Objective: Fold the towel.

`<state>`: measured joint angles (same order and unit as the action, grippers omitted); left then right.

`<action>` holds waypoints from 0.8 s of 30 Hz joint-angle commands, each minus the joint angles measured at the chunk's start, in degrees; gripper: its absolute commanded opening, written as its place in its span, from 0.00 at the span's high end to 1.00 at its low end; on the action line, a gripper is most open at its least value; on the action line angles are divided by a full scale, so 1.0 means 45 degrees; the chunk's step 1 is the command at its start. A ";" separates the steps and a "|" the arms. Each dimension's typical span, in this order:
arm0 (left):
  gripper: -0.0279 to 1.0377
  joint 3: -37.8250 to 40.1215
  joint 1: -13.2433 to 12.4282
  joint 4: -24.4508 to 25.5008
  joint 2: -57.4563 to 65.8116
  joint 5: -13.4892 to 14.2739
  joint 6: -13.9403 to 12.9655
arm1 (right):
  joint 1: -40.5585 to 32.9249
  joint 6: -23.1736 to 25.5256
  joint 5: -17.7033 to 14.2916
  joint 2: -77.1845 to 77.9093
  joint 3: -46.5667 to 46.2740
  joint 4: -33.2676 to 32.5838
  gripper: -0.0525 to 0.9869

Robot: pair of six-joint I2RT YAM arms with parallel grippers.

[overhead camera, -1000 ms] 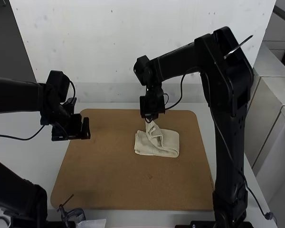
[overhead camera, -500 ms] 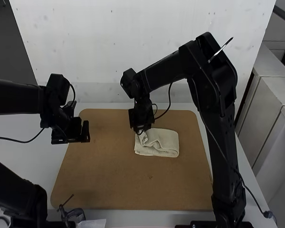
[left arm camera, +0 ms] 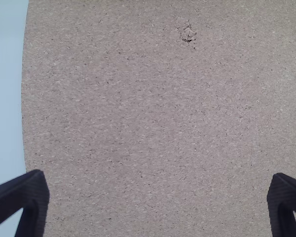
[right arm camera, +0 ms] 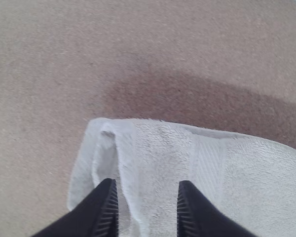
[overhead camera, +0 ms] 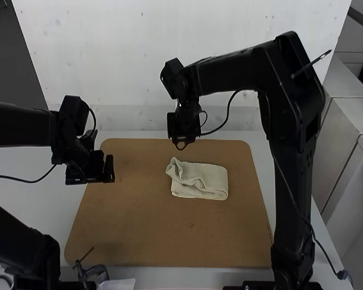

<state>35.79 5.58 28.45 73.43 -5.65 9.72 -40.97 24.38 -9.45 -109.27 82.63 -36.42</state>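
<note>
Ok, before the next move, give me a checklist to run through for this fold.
1. Towel on the brown board: ok.
2. Right pincer open: ok.
3. Left pincer open and away from the towel: ok.
4. Towel lying smooth: not ok, rumpled at its end toward the high view's left.
5. Towel's covered layers flat underneath: cannot tell.

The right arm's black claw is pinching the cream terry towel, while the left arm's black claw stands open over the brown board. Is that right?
Not quite: the high view shows the right claw apart from the towel, holding none of it. The left claw does stand open over the board.
</note>
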 commanded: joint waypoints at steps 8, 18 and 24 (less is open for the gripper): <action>0.04 -0.0219 0.0009 -0.0306 -0.0204 -0.0092 0.0009 | -0.0309 -0.0008 -0.0302 -0.1088 -0.1175 0.0770 0.94; 0.04 -0.0317 -0.0147 -0.0384 -0.0165 -0.0092 -0.0011 | -0.1091 0.0012 -0.0360 -0.2201 -0.0921 0.1317 0.94; 0.04 -0.0493 -0.0147 -0.0697 -0.0048 -0.0092 -0.0050 | -0.1677 0.0012 -0.0438 -0.2377 -0.0569 0.1278 0.94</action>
<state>34.06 5.48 25.71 73.43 -5.65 9.72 -46.78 24.32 -10.83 -119.57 77.36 -30.52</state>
